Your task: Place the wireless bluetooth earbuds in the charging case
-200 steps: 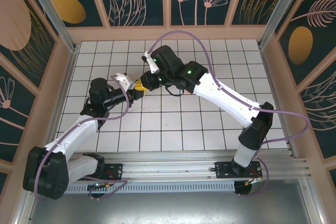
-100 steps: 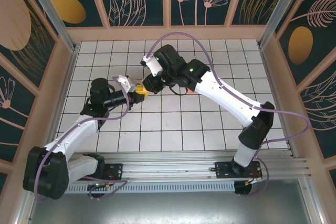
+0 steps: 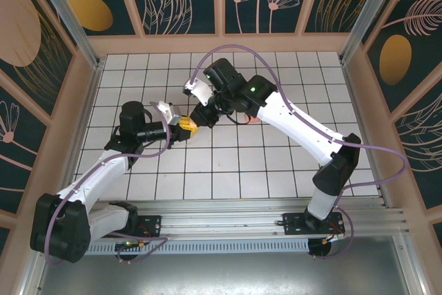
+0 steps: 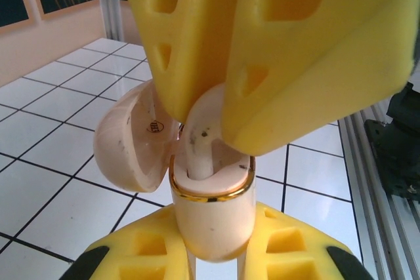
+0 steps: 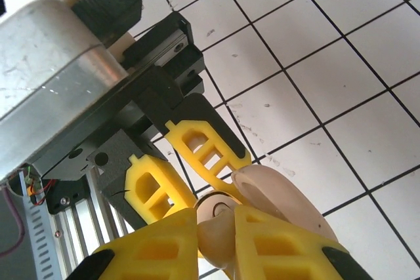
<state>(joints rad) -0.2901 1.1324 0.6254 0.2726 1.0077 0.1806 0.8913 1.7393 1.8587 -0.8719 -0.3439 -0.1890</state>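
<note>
The charging case (image 4: pixel 213 211) is clamped in the left gripper (image 4: pixel 213 260) over the left-centre of the tiled table (image 3: pixel 276 164), with its lid (image 4: pixel 131 139) swung open. A cream earbud (image 4: pixel 200 129), pinched by the right gripper (image 5: pixel 216 240), is partly lowered into the case. Seating and release are judged not yet done. Whether another bud is already inside cannot be told.

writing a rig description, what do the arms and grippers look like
Left arm and right arm: white shells, black joints, a purple cable along each; green lights on the right one. Left gripper and right gripper: yellow fingers with cut-out pockets.
</note>
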